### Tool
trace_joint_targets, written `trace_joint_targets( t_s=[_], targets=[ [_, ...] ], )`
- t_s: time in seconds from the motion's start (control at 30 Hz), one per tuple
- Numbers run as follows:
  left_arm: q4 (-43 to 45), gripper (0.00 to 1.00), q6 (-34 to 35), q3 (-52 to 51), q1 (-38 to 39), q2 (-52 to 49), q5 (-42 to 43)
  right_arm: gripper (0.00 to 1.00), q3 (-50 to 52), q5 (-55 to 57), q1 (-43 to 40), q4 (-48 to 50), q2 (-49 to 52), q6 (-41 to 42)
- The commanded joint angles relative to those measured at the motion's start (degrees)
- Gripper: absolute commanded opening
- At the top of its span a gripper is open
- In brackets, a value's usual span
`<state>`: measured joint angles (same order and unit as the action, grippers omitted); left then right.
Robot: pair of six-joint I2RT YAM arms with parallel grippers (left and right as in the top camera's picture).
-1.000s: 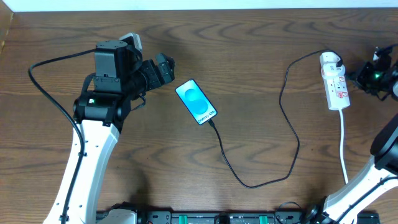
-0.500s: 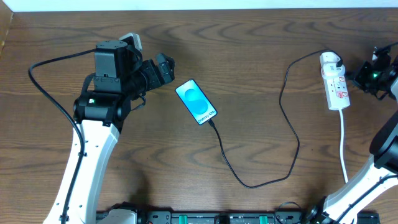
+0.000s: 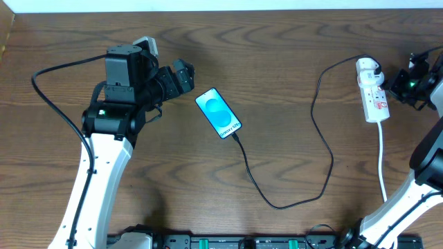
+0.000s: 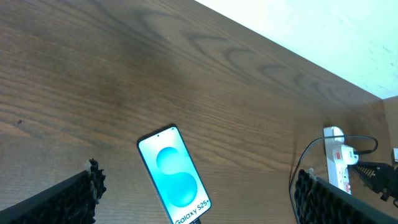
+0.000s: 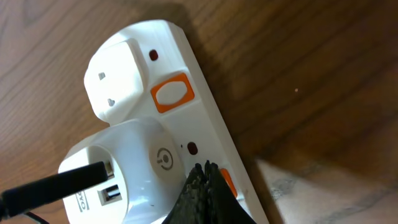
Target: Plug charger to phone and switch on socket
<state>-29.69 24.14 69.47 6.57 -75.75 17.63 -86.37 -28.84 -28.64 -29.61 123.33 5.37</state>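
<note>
The left fingers (image 4: 62, 202) are being held spread wide with nothing between them, just up and to the left of the phone (image 3: 219, 113) and clear of it. The right fingers (image 5: 202, 190) are being pressed together into one dark tip, far to the right of the phone, over the socket (image 3: 374, 93). In the right wrist view that tip is being shown just beside an orange switch (image 5: 227, 182) on the socket's white body; whether the switch is being touched cannot be told. A second orange switch (image 5: 171, 93) is being shown farther along the strip, apart from the tip. The phone is being displayed face up on the brown desk (image 3: 277, 48), lying at a slant with its cyan screen lit. The charger (image 3: 322, 142) is being seen as a thin black cable joined to the phone's lower end, looping away to the right and rising to its white plug head (image 5: 127, 165), which is being carried in the socket's second outlet from the far end.
</note>
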Motion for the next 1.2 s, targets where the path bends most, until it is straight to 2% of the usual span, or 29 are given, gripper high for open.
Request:
trace_joint_targets(
  t_s=[0.0,0.5,0.8,1.17],
  targets=[
    [0.0,1.0,-0.6,0.9,-0.2,0.5,-0.8,0.01,-0.9,-1.1,1.1,-0.9,1.8,-1.2],
    [-0.1,1.0,-0.6,0.9,-0.2,0.5,-0.8,0.01,-0.9,-0.9,3.2,-5.8,3.2,-1.2],
    [-0.1,1.0,-0.5,0.9,-0.2,0.5,-0.8,0.01,-0.8,4.2,5.1,-9.2,3.3,0.9],
    [-0.1,1.0,-0.6,0.9,-0.2,0.5,-0.8,0.01,-1.0,6.2,3.8,-5.3,3.2,4.5]
  ],
)
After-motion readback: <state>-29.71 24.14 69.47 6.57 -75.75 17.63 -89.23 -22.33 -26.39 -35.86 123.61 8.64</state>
